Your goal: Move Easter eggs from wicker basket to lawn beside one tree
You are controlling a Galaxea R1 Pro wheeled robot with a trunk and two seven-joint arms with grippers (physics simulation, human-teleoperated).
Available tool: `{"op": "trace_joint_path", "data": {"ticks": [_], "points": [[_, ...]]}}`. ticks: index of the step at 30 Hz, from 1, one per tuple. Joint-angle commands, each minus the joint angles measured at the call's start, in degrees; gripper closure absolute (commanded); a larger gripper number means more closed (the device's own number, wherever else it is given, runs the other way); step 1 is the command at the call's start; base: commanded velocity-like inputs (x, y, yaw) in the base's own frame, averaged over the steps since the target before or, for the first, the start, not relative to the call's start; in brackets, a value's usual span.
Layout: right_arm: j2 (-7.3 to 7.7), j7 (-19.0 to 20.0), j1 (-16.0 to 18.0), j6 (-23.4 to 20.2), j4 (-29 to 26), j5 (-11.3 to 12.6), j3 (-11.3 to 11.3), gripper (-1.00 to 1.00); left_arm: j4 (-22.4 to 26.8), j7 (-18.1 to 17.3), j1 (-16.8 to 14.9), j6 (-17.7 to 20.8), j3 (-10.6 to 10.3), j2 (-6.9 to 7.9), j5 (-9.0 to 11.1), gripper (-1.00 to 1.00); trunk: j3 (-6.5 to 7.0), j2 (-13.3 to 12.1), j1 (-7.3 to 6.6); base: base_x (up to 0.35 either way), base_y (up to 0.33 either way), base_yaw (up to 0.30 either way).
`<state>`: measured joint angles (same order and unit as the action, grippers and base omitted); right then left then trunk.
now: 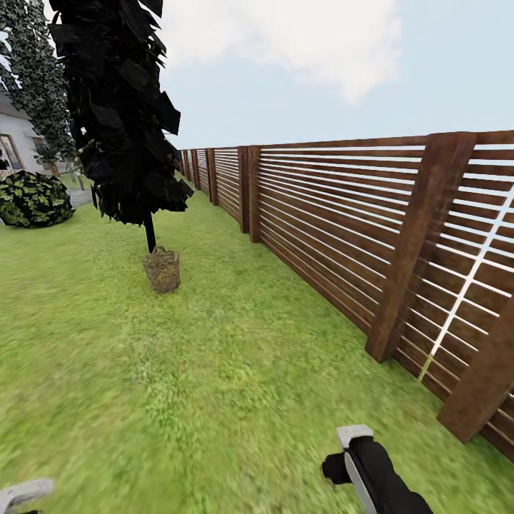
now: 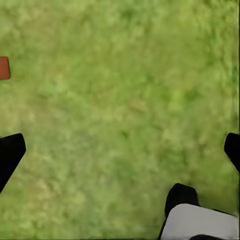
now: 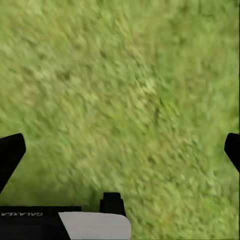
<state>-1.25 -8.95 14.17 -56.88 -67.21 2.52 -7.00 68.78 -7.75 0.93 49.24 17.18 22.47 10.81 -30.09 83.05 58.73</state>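
Both pincers hang spread and empty over the lawn point(image 1: 235, 343). Well ahead and slightly left stands the wicker basket point(image 1: 163, 269), upright by a dark cone tree point(image 1: 118, 107); the left pincer point(image 2: 120, 150) looks marginally nearer than the right pincer point(image 3: 120, 150).

Open lawn point(image 1: 235, 371) is seen stretching ahead, unobstructed up to the wicker basket point(image 1: 163, 269), which stands upright just in front of a dark cone-shaped tree point(image 1: 118, 107). The right side is closed off by a slatted wooden fence point(image 1: 335, 235) with thick posts. A round bush point(image 1: 32, 200) is set well to the left. Mostly bare grass is seen under both grippers.
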Motion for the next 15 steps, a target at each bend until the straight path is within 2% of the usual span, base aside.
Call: {"op": "trace_joint_path", "data": {"ticks": [1,3,5,6,7,8,9,12,15], "points": [[0.21,-2.4,0.3,-0.3,-0.1,-0.4,0.5,-1.00,-0.9,-2.3,0.0,0.4,0.2,1.74,1.1,-1.00,-0.05,0.0,0.00,0.000,0.000,0.000],[1.35,-8.3,0.7,-0.4,0.1,-2.0,3.9,-1.00,-3.0,-6.3,0.0,0.5,0.3,4.42,1.8,-1.00,-0.05,0.0,0.00,0.000,0.000,0.000],[2.57,-11.9,0.8,-0.3,0.1,-2.2,8.2,-1.00,-4.0,-9.3,0.0,0.4,0.3,6.80,2.0,-1.00,-0.05,0.0,0.00,0.000,0.000,0.000],[2.82,-13.2,0.8,-0.3,0.1,-0.7,9.4,-1.00,-4.4,-10.9,0.0,0.5,0.3,9.46,2.5,-1.00,-0.05,0.0,0.00,0.000,0.000,0.000],[2.82,-13.3,0.8,-0.3,0.1,-0.1,9.1,-1.00,-4.4,-11.4,0.0,0.5,0.4,10.08,2.6,-1.00,-0.05,0.0,0.00,0.000,0.000,0.000],[2.88,-13.5,0.8,-0.3,0.2,1.0,7.7,-1.00,-4.6,-12.7,0.0,0.6,0.4,11.03,2.9,-1.00,-0.05,0.0,0.00,0.000,0.000,0.000],[3.08,-13.8,0.9,-0.2,0.3,2.7,4.5,-1.00,-4.8,-15.8,0.0,0.6,0.4,12.05,3.2,-1.00,-0.05,0.0,0.00,0.000,0.000,0.000],[3.29,-13.9,0.9,-0.2,0.3,3.5,2.8,-1.00,-4.8,-18.6,0.0,0.5,0.4,12.50,3.2,-1.00,-0.05,0.0,0.00,0.000,0.000,0.000],[3.08,-14.0,0.8,-0.1,0.3,3.7,2.0,-1.00,-4.0,-19.4,0.0,0.4,0.3,12.41,3.3,-1.00,-0.05,0.0,0.00,0.000,0.000,0.000]]}}
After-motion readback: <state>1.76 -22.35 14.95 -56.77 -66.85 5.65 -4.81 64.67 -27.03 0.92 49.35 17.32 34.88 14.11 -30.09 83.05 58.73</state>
